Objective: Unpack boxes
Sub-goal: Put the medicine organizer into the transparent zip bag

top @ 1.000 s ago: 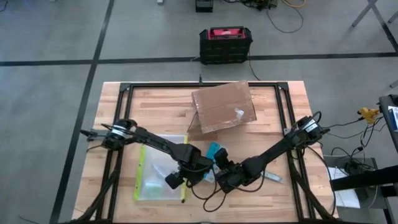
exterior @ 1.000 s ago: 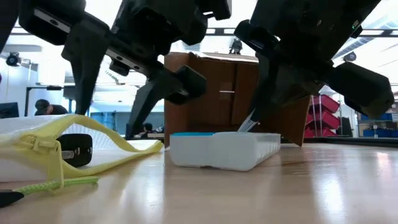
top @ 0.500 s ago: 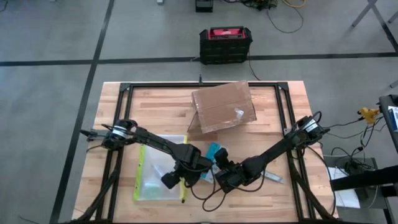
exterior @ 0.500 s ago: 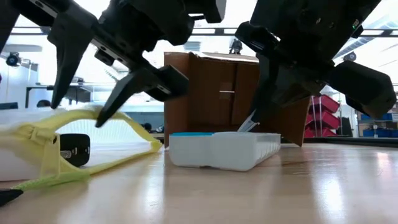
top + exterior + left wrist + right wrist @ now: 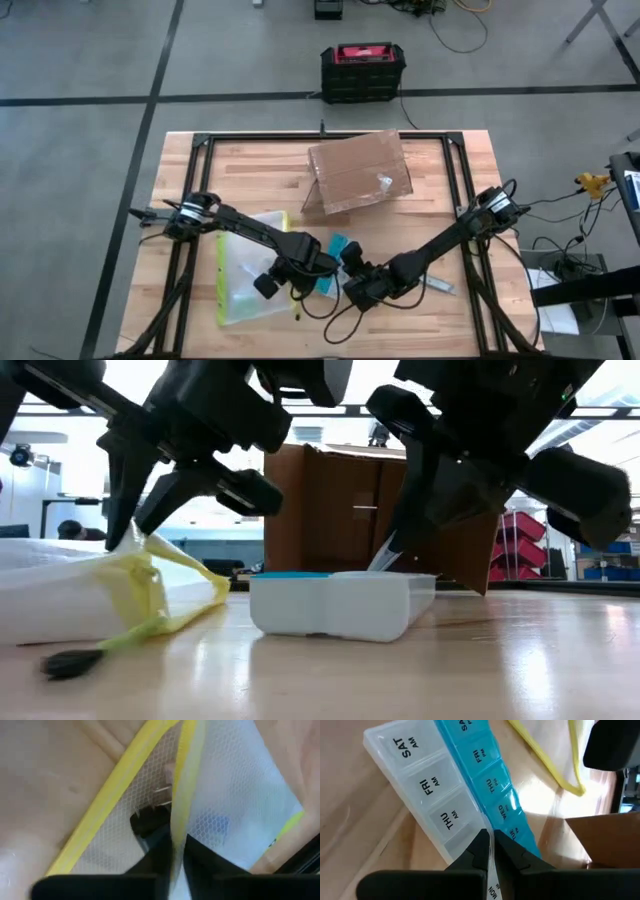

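Observation:
The brown cardboard box [image 5: 358,172] stands at the table's far middle, one flap open toward the left; no gripper touches it. Nearer lies a clear pouch [image 5: 250,278] with a yellow-green edge. My left gripper [image 5: 268,285] is shut on that edge. A white and blue pill organizer [image 5: 335,258] rests on the table right of the pouch. My right gripper [image 5: 352,285] is shut on its far end. In the low view the organizer [image 5: 330,605] sits in front of the box [image 5: 370,510]. My left gripper pinches the pouch's yellow-green edge [image 5: 179,815] between its two fingers [image 5: 156,851], coming slanting down from above. The edge is raised off the table [image 5: 140,555], while the rest of the pouch lies on the wood. My right gripper pinches a thin white part at the organizer's MON end [image 5: 493,870] between its two fingers [image 5: 479,851]. The fingers slant down from the table's right and lie along the organizer. The organizer rests flat on the table.
A black-and-red case [image 5: 362,70] stands on the floor beyond the far edge. Black frame rails [image 5: 452,190] run along the table's sides. A small pale item [image 5: 440,287] lies right of my right arm. A dark object [image 5: 150,820] shows inside the pouch.
My left gripper has gone toward the table's left edge and shut on the pouch's yellow-green edge. The pouch's open mouth has collapsed and the pouch has turned a little. My right gripper has slid the organizer slightly toward the left.

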Tool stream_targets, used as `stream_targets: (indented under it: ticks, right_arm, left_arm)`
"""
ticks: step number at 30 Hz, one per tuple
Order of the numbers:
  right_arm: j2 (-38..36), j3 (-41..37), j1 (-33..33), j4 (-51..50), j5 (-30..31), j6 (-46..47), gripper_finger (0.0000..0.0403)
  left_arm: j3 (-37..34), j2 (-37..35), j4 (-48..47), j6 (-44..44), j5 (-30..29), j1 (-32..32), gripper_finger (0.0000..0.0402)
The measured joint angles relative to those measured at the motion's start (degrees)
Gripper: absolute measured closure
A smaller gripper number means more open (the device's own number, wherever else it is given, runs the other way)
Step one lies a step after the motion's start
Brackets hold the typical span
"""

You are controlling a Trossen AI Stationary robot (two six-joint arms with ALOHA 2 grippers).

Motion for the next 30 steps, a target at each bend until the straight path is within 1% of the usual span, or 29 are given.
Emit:
stream_targets:
  ticks: [2,6,8,10,12,17,21,23,24,26,29,30]
  right_arm:
    - [0.1,-0.3,-0.2,0.0,1.2,-0.2,0.0403]
    - [0.1,-0.5,-0.3,1.2,4.3,-1.3,0.0403]
    - [0.1,-0.5,-0.3,3.7,6.1,-2.0,0.0403]
    - [0.1,-0.5,-0.3,6.8,6.5,-3.0,0.0403]
    - [0.1,-0.8,-0.5,9.6,6.7,-4.4,0.0403]
    - [-0.1,-0.7,-0.5,13.9,10.9,-9.9,0.0403]
    - [-0.3,-0.4,-1.2,14.2,11.4,-15.1,0.0403]
    - [-0.3,-0.4,-1.8,16.4,11.4,-19.3,0.0403]
    - [-0.3,-0.4,-1.9,18.7,11.2,-21.5,0.0403]
    - [-0.3,-0.4,-2.2,24.0,8.8,-26.0,0.0403]
    - [0.0,-0.4,-3.1,27.9,3.3,-30.0,0.0403]
    - [0.4,-0.4,-3.5,28.7,2.6,-31.1,0.0403]
  left_arm:
    - [0.0,-0.5,-0.5,-0.3,-1.8,-0.7,0.0397]
    - [0.0,-2.6,-0.4,0.1,-9.5,-3.4,0.04]
    - [0.0,-4.1,0.6,0.3,-12.9,-4.7,0.0401]
    - [-0.1,-5.6,2.7,-0.8,-16.7,-6.1,0.0401]
    - [-0.1,-7.2,5.1,-2.2,-19.1,-7.3,0.0401]
    - [-0.8,-10.6,8.7,-2.9,-19.6,-9.5,0.0401]
    - [-2.9,-11.1,9.2,-2.7,-19.5,-10.9,0.0401]
    - [-4.1,-11.2,10.0,-2.4,-19.6,-11.2,0.0401]
    - [-4.6,-11.2,10.5,-2.4,-20.0,-11.3,0.0401]
    - [-5.4,-11.3,11.6,-2.4,-21.6,-11.3,0.0401]
    - [-5.8,-11.9,11.7,-2.3,-22.3,-11.4,0.0401]
    - [-5.8,-12.2,11.8,-2.3,-22.6,-11.4,0.0401]
